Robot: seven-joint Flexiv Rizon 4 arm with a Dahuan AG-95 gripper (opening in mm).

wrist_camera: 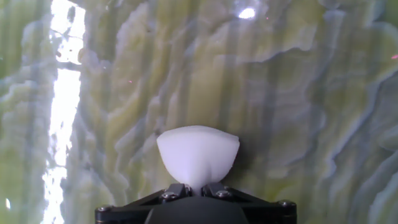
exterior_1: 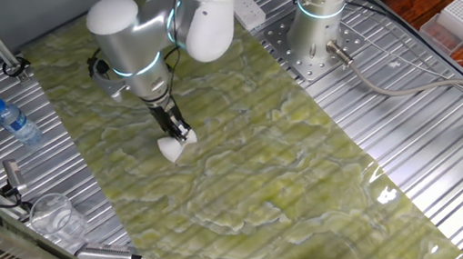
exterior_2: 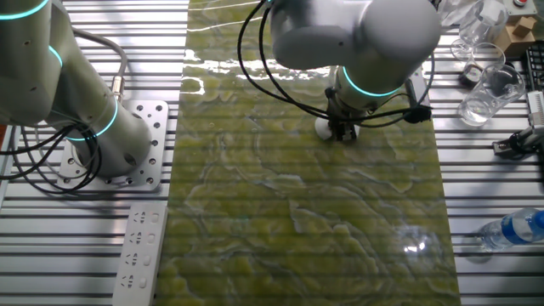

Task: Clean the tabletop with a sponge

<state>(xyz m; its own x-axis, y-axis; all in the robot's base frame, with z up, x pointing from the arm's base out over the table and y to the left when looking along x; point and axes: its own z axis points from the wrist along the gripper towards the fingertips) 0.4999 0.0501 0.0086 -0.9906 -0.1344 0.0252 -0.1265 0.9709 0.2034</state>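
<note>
While I watched from the console, one green-yellow worktop (exterior_1: pixel 247 173) ran between ribbed metal panels (exterior_1: pixel 436 145), one on each side. One sponge (exterior_1: pixel 174 146) sat on it under my hand (exterior_1: pixel 179 133), which was closed tight on the sponge, pinching it. Bare sheet lay open all round it, widest toward the near end. One bottle (exterior_1: pixel 17 122) and two glasses (exterior_2: pixel 486 92) stood off the sheet.
</note>
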